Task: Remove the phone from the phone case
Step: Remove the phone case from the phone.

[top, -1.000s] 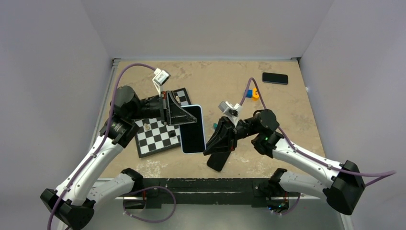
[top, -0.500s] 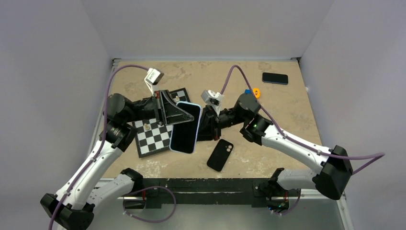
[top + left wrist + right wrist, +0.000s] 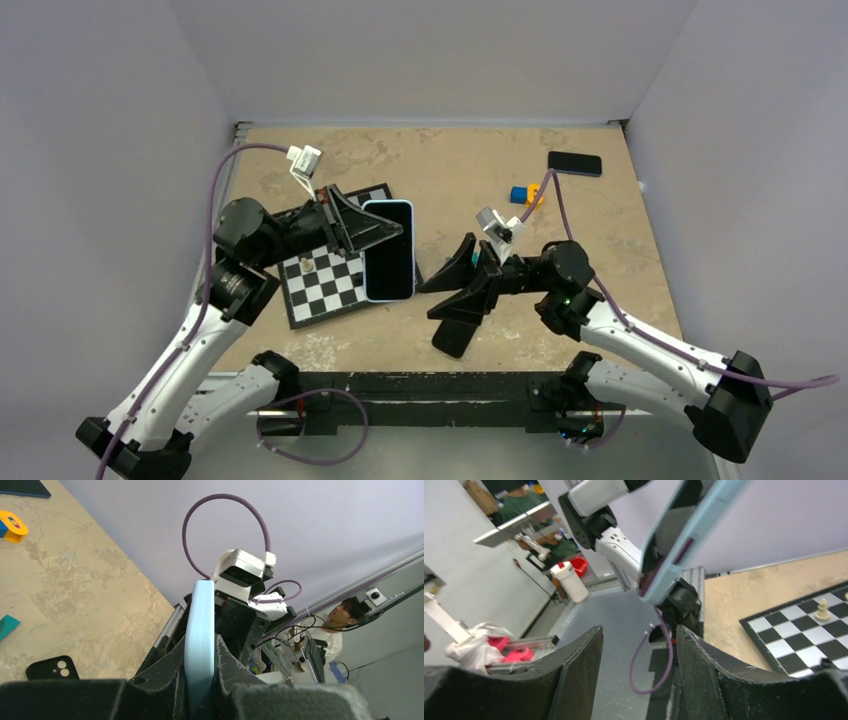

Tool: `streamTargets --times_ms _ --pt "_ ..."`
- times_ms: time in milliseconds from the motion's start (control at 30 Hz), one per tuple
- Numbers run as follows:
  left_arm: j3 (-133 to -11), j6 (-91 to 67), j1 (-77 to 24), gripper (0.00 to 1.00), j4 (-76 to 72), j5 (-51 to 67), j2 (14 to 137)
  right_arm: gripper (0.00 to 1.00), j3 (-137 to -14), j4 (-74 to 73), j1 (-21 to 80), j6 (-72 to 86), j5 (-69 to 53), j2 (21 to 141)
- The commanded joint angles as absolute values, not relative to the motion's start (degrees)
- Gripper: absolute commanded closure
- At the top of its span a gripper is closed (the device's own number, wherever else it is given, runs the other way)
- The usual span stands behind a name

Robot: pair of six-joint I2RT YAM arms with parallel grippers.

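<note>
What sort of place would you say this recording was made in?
Most likely a robotics lab work cell: a tan table boxed in by plain pale walls, a left arm and right arm bolted at its near edge, and a person among equipment beyond.

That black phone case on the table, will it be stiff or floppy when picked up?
Probably a bit flexible: the phone case is a thin empty shell, with the phone out of it. Likely light, so a push should slide it. Lying flat, it should not roll.
</note>
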State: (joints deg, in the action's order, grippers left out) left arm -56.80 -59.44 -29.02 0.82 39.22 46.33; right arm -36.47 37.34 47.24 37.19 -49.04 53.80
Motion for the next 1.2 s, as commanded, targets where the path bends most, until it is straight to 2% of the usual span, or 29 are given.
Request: streamTargets --times_ms 0,100,200,267,467,767,867,967,1067,1167 --pt "-54.3 -65.5 -29.0 1.00 -12.0 36.9 48.9 0.41 -34.8 53.1 47.5 48.2 -50.2 54.8" --pt "-52.7 -69.0 -29.0 1.00 -17.1 38.3 50.0 0.42 -36.4 54.2 47.6 48.4 -50.9 57.0" --pt "-51.9 -70.8 -29.0 1.00 -19.8 39.1 50.1 0.48 -38.0 54.8 47.6 48.1 -51.9 58.8" --pt "-51.8 -71.2 -29.0 1.00 -20.0 39.2 50.0 0.53 -39.0 53.6 47.5 47.4 -52.6 59.7" --pt "-52.1 -71.7 -29.0 1.00 -19.5 40.0 49.6 0.53 -38.8 53.7 47.6 46.8 -52.0 60.5" --pt "-51.1 -74.1 -29.0 1.00 -22.4 42.2 50.1 0.65 -42.8 57.4 47.6 47.9 -53.6 64.6" --pt "-51.4 -74.2 -29.0 1.00 -22.2 42.7 50.0 0.75 -43.7 58.8 47.5 48.4 -54.2 66.1" --pt "-51.0 -76.7 -29.0 1.00 -24.3 43.3 50.2 0.95 -43.7 59.8 47.5 46.0 -55.5 67.1" --pt "-49.6 -82.3 -29.0 1.00 -27.6 44.2 51.0 1.00 -43.8 60.3 47.5 42.1 -57.8 67.9" --pt "-47.0 -90.6 -28.9 1.00 -33.5 44.9 52.1 1.00 -43.9 64.2 47.5 39.4 -60.2 68.2"
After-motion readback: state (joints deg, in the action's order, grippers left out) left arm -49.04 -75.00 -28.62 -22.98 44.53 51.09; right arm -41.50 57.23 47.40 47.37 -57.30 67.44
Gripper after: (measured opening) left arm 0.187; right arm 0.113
